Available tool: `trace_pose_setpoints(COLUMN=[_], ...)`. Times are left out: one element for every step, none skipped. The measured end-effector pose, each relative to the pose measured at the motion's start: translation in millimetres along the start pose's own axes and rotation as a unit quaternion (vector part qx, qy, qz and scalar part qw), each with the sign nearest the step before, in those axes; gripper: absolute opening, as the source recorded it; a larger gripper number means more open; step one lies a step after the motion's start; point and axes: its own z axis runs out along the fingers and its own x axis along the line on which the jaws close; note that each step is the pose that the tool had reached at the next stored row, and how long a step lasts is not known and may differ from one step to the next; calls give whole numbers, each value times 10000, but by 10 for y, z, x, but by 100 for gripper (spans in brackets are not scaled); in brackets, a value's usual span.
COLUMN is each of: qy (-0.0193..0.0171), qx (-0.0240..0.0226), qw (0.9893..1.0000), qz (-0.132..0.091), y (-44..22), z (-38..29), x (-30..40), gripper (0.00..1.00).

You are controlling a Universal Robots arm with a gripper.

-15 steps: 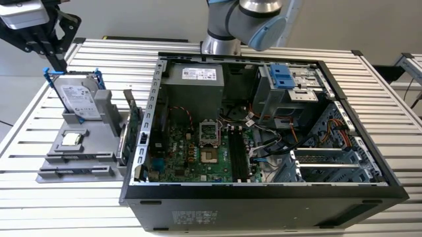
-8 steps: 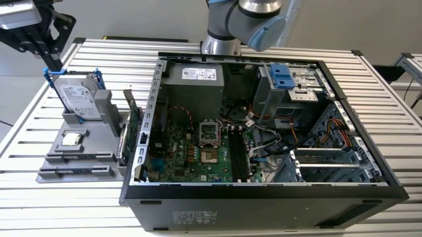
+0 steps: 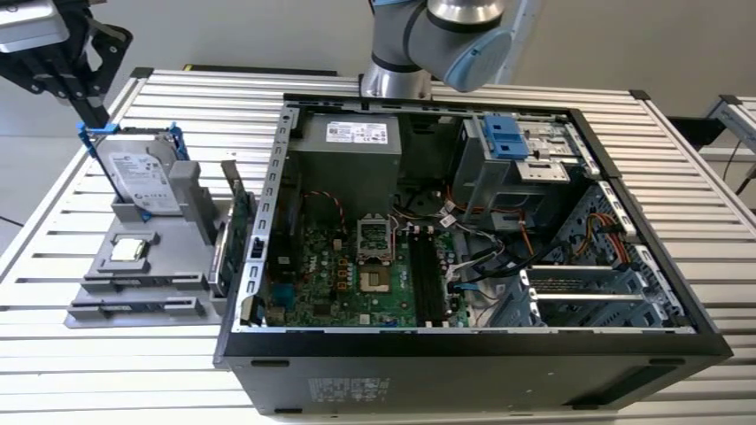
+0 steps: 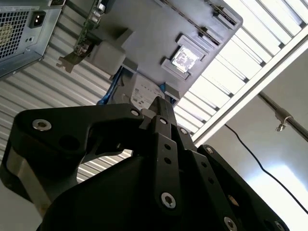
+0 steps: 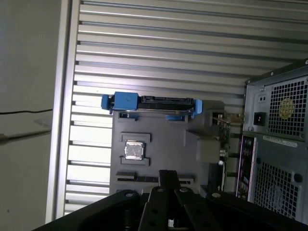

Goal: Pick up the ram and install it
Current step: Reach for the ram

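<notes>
The end effector [image 3: 94, 113] is seen poised above the worktop [image 3: 212, 88], fingers pressed together, nothing gripped. The ram [image 5: 137, 179] is spotted below it, untouched, slotted edge-up in the grey holder [image 5: 163, 144].

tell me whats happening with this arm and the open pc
The arm's end effector hovers over the grey parts holder beside the open computer case, close to the upright hard drive. Its fingers look shut with nothing between them. A processor chip and a green card also sit in the holder.
</notes>
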Motion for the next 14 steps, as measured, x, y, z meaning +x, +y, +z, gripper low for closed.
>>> trace_pose_setpoints(qy=[0, 0, 0, 0, 0, 0, 0, 0, 0, 0, 0, 0, 0, 0], qx=[0, 0, 0, 0, 0, 0, 0, 0, 0, 0, 0, 0, 0, 0], qw=[10000, 10000, 10000, 10000, 10000, 10000, 10000, 10000, 10000, 10000, 10000, 10000, 10000, 10000], qz=[0, 0, 0, 0, 1, 0, 0, 1, 1, 0, 0, 0, 1, 1], y=[0, 0, 0, 0, -1, -4, -9, -13, -18, -24, -28, -32, -37, -42], z=[0, 0, 0, 0, 0, 0, 0, 0, -1, -1, -1, -1, -2, -2], x=[1, 1, 2, 2, 3, 3, 3, 1, 0, -1, -2, -3, -3, -4], gripper=[0, 0, 0, 0, 0, 0, 0, 0, 0, 0, 0, 0, 0, 0])
